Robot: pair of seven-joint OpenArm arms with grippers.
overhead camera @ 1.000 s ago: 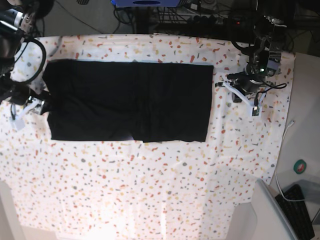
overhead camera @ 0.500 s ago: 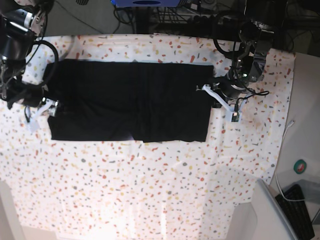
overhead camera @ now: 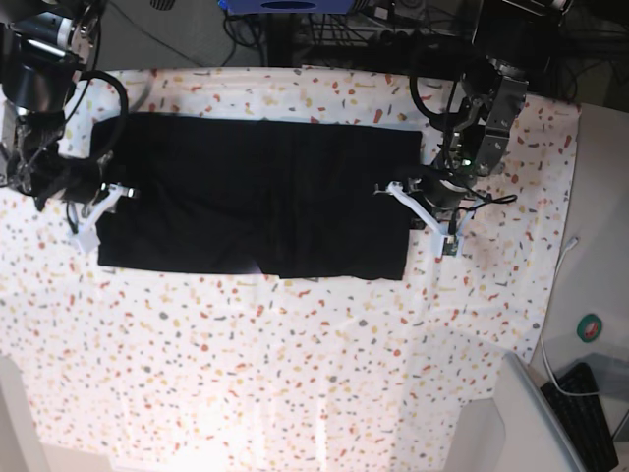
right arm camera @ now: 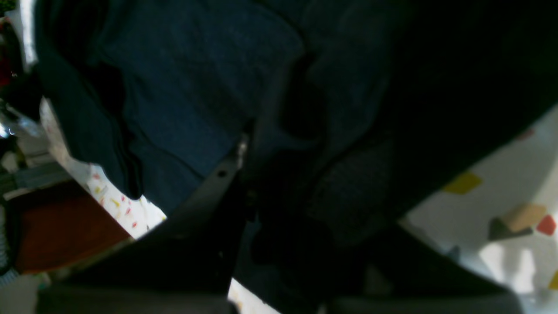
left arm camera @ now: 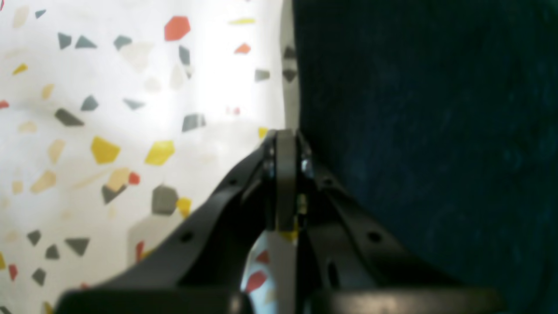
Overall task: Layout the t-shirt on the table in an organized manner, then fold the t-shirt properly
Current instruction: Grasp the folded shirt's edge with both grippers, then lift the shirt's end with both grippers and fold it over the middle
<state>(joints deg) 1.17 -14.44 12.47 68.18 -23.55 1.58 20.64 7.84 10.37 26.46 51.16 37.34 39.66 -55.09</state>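
Observation:
The black t-shirt lies folded into a long rectangle across the back half of the flecked table. In the base view my left gripper sits at the shirt's right edge. In the left wrist view the left gripper is shut, its tips resting on the table right against the t-shirt hem. My right gripper is at the shirt's left edge. The right wrist view shows the right gripper closed on bunched dark t-shirt cloth, with the table beyond.
A keyboard and a round green item lie off the table's right side. Cables and stands run along the far edge. The near half of the table shows only the flecked cover.
My left arm moved left to the shirt's right edge, staying shut. My right gripper moved right onto the shirt's left edge and closed from open onto the cloth.

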